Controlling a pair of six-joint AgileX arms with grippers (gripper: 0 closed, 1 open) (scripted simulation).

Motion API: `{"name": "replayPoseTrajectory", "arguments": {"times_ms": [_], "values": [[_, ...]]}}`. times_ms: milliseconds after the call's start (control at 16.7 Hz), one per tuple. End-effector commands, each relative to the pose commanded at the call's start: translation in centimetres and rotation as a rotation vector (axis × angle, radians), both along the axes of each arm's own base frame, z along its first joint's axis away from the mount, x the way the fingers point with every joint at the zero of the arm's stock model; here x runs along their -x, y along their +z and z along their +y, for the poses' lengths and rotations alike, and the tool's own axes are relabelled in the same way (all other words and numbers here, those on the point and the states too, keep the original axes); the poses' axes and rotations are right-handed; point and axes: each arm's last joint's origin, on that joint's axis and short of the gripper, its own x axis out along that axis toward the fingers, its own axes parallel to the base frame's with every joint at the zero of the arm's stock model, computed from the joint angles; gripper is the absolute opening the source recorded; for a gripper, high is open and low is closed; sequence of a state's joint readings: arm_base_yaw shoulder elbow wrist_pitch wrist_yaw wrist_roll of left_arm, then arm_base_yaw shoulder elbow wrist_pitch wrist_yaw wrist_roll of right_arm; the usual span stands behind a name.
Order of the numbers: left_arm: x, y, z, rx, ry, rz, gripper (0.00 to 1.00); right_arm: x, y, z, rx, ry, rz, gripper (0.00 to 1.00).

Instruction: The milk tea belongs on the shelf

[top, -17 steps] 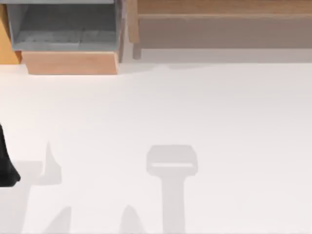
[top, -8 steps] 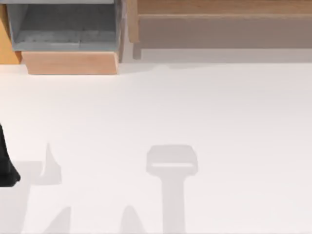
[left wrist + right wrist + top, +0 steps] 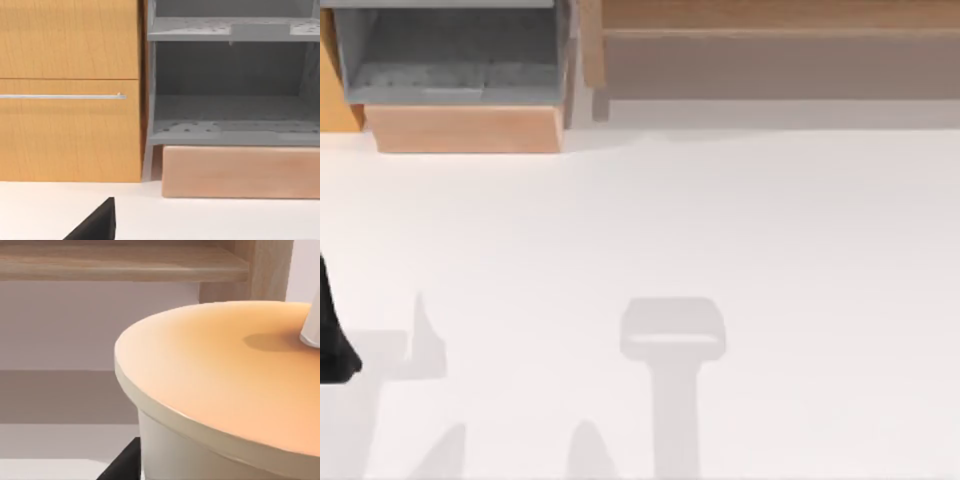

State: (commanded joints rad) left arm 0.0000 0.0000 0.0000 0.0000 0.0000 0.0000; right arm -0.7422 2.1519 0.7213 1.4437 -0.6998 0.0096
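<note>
You're looking at what is probably a rendered home or kitchen corner. A white floor (image 3: 720,220) meets a wooden drawer cabinet (image 3: 70,90), grey shelving (image 3: 230,130) and a pale wooden shelf (image 3: 770,20).

White floor (image 3: 770,260), grey open cabinet (image 3: 450,55), orange drawer front (image 3: 70,90), soft shadows

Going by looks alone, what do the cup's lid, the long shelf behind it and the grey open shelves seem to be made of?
The cup's lid looks like smooth matte plastic, orange-tan, with soft shading and no grain. The long shelf seems pale wood, unvarnished, showing faint lengthwise streaks. The grey shelves look like painted metal or concrete, matte and speckled with dark flecks; which one is unclear. The cabinet beside them appears to be warm varnished wood with clear grain.
</note>
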Motion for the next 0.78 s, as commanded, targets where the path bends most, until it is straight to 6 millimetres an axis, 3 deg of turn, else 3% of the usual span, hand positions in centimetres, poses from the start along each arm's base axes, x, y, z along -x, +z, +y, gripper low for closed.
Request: {"name": "replayPoseTrajectory", "arguments": {"times_ms": [240, 540, 780], "values": [[0.0, 0.0, 0.0, 0.0, 0.0, 0.0, 1.0, -0.3, 0.4, -0.1, 0.014, 0.001, -0.016, 0.0], [0.0, 0.0, 0.0, 0.0, 0.0, 0.0, 1.0, -3.2, 4.9, 0.6, 0.089, 0.01, -0.11, 0.0], [0.0, 0.0, 0.0, 0.0, 0.0, 0.0, 1.0, -6.3, 9.2, 2.8, 0.106, 0.024, -0.156, 0.0]]}}
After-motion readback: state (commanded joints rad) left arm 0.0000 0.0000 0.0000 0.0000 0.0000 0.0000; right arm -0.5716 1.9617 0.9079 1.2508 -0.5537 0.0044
